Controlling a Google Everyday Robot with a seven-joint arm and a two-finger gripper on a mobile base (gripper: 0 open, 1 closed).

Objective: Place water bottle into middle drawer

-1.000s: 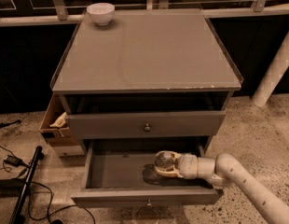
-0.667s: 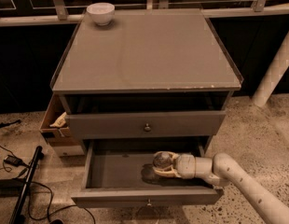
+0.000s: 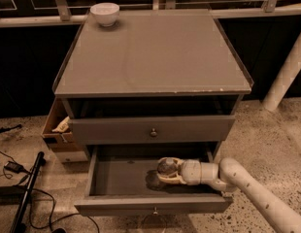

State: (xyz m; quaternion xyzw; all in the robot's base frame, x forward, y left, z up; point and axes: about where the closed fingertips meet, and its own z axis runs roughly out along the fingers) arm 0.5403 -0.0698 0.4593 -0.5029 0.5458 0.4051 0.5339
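The middle drawer (image 3: 116,177) is pulled open, with a plain grey floor and a round knob on its front. My gripper (image 3: 166,173) reaches in from the right, low over the right half of the drawer floor. It is shut on the water bottle (image 3: 165,166), which shows as a small clear rounded shape between the cream fingers (image 3: 171,179). The bottle's cap and label are hidden. A dark shadow lies on the floor just under the bottle.
The matching grey drawer (image 3: 153,129) above is slightly open and overhangs the back of the lower one. A white bowl (image 3: 105,13) stands on the cabinet top's far left. A cardboard box (image 3: 58,130), cables and a black pole (image 3: 25,193) lie left. A white post (image 3: 286,72) stands right.
The gripper with the bottle has barely shifted inside the drawer. Nothing else has moved.
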